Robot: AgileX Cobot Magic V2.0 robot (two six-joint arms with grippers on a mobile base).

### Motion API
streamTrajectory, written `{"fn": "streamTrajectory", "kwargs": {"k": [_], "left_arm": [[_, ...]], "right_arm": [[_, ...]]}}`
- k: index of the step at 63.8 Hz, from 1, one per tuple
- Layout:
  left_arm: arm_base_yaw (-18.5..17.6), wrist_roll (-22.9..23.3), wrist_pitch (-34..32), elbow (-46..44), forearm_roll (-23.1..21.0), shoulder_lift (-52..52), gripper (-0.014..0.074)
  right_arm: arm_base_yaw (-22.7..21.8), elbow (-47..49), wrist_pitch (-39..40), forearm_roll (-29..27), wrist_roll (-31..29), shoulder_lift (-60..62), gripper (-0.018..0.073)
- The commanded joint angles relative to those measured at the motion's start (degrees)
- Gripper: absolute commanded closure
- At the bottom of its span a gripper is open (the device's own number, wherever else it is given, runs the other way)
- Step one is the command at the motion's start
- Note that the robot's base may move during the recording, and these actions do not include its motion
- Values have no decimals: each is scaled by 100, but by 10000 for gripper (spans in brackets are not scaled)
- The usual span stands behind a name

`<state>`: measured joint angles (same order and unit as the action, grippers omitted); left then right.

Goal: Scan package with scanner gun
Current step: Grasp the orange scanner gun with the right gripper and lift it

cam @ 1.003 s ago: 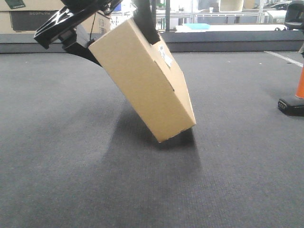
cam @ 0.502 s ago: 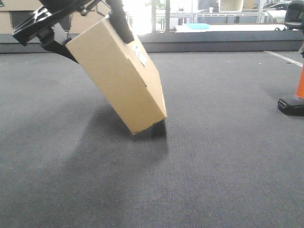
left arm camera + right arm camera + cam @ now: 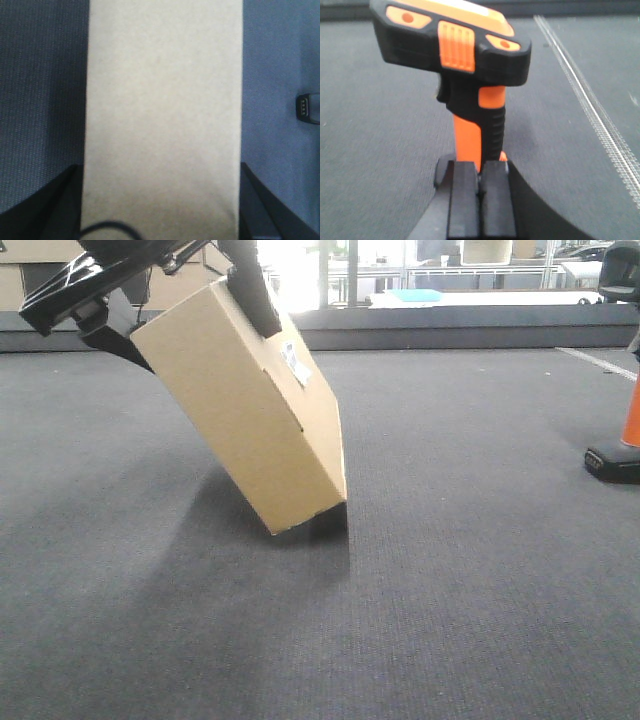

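Package, a flat tan cardboard box [image 3: 250, 410], leaned steeply, its lower edge seemingly touching the dark grey carpeted surface [image 3: 470, 600]. The left hand [image 3: 195, 330] clamped its upper end across the narrow sides, a sound hold for something that looked light, stiff and rather slick. Farther right, well apart, the orange-handled black scanner gun [image 3: 470, 100] stood upright. The right hand [image 3: 480, 200] sat at its foot, fingers pressed together, apparently gripping nothing.

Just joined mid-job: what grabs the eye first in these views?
The tan package hangs steeply tilted in the left gripper, at left in the front view. Next comes the orange-and-black scanner gun, standing upright on the grey carpet at far right and filling the right wrist view.
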<state>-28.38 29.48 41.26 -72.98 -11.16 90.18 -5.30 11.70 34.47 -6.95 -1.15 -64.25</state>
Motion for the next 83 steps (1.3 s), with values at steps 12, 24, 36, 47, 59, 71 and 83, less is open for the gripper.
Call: {"fn": "streamTrajectory", "kwargs": {"k": [12,24,36,47,59,71,83], "left_arm": [[8,-84,-191,-39,-19,-88,707],[8,-89,-205,-39,-19,-88,707],[8,-99,-204,-39,-19,-88,707],[8,-98,-217,-39,-19,-88,707],[8,-98,-239,-39,-19,-88,707],[8,-98,-372,-39,-19,-88,707],[8,-98,-372,-39,-19,-88,707]], "right_arm": [[-20,-252,2756,727,905,-1509,721],[-20,-252,3550,727,1237,-2483,721],[-20,-112,3550,727,1378,-2725,721],[-20,76,3550,727,1394,-2725,701],[-20,204,3550,548,1461,-2725,328],[-20,420,3258,322,1523,-2725,148],[-20,909,2630,312,1590,-2725,89]]}}
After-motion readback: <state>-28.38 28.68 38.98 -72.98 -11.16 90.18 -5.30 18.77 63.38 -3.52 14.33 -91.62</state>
